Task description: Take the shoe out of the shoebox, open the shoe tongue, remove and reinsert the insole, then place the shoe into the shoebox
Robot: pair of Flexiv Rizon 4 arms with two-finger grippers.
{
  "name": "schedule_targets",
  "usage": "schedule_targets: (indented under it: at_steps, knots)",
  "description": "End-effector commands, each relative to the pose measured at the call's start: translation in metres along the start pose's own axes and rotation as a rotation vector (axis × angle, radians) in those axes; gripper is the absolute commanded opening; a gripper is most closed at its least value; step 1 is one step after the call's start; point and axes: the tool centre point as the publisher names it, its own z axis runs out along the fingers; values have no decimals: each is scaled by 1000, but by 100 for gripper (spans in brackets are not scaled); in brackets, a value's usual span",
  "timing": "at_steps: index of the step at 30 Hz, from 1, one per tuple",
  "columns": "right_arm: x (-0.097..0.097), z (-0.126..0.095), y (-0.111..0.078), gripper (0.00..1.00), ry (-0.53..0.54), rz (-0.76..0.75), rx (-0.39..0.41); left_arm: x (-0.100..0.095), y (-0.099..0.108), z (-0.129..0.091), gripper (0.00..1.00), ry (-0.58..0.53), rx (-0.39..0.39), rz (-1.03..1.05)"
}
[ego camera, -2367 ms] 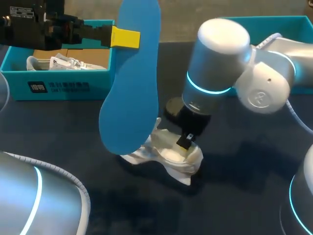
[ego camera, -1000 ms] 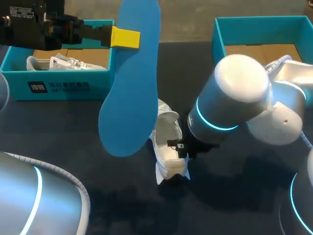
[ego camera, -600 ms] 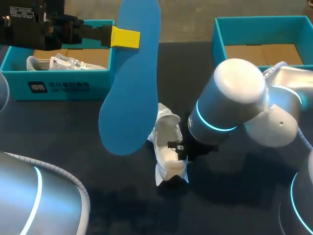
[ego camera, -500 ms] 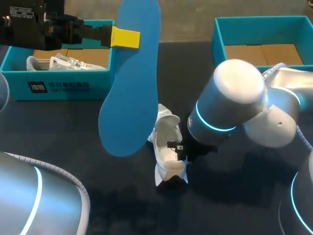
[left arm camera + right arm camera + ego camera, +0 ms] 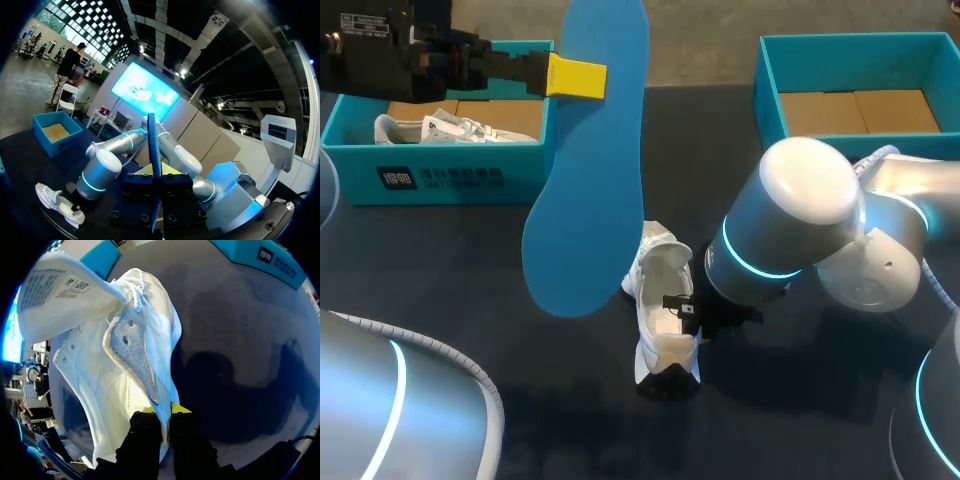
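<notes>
Left shoebox [image 5: 440,178]: beside the left gripper [image 5: 585,78]; holds a second shoe [image 5: 450,128].
Right shoebox [image 5: 770,70]: beyond the right gripper [image 5: 162,412]; cardboard floor showing.
Insole [image 5: 590,170], blue: pinched by the left gripper, long axis crosswise to its fingers.
Shoe [image 5: 660,300], white: on the table, side wall clamped in the right gripper, tongue end farthest ahead.

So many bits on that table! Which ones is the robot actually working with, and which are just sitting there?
In the job:
blue insole, held up in the left hand
white shoe, gripped by the right hand
empty shoebox, probably where the shoe goes back

Just lying about, it seems:
second shoebox, with a spare shoe inside
</notes>
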Motion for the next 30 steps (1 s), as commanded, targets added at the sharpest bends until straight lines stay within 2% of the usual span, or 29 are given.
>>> schedule_targets:
  at_steps: [1,8,9,11,12,17,24,26,28,30]
  knots:
    - [-1,5,-1,0,-4,7,-3,-1,-1,2,0,2,-2,-1]
    - [-4,9,-4,1,-9,28,5,-1,-1,2,0,2,-2,-1]
    - [-5,8,-4,20,-9,31,4,-1,-1,2,0,2,-2,-1]
    - [-5,6,-5,67,-10,36,2,-1,-1,2,0,2,-2,-1]
    - [-5,4,-5,100,-10,40,-1,-1,-1,2,0,2,-2,-1]
    - [-3,-11,-3,100,6,51,7,-1,-1,2,0,2,-2,-1]
    - [9,-55,0,100,23,11,-16,-1,-1,2,0,2,-2,-1]
    - [11,-65,1,100,38,-11,-23,-1,-1,2,0,2,-2,-1]
    - [12,-71,1,100,108,-32,-45,-1,-1,2,0,2,-2,-1]
    - [16,-77,1,100,116,-39,-39,-1,-1,2,0,2,-2,-1]
